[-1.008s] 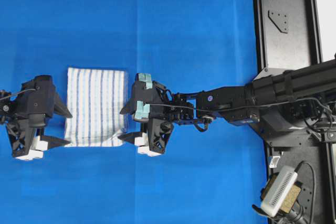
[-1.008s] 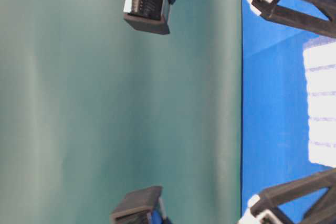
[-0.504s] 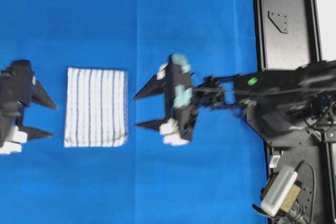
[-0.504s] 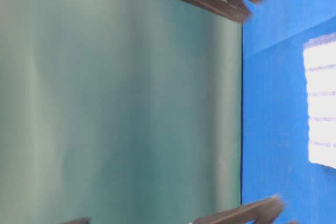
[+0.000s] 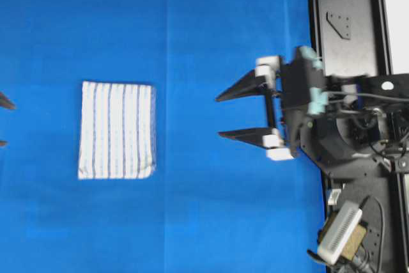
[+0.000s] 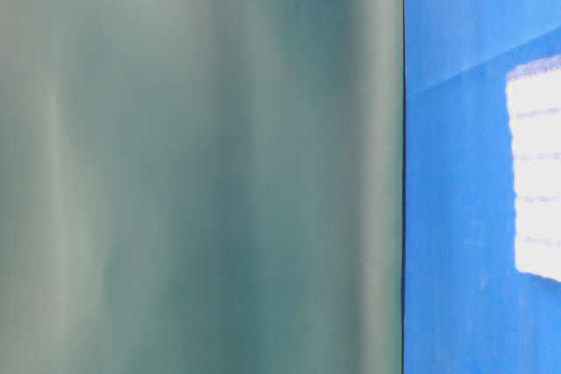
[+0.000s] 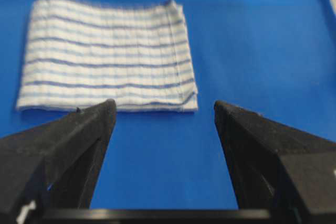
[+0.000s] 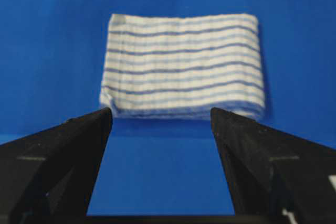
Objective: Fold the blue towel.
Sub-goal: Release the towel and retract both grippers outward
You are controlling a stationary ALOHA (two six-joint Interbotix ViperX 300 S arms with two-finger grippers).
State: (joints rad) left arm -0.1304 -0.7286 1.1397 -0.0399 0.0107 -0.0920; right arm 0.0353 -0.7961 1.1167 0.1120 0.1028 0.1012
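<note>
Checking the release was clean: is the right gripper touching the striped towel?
Apart. Overhead view: the right gripper, jaws open, sits well clear of the striped towel, with bare blue table covering between them.

One camera looks straight down from high up. One sits low by the table, turned sideways. Each wrist camera looks out between its gripper's fingers. All four see the blue towel (image 5: 117, 130), near in the wrist views.
</note>
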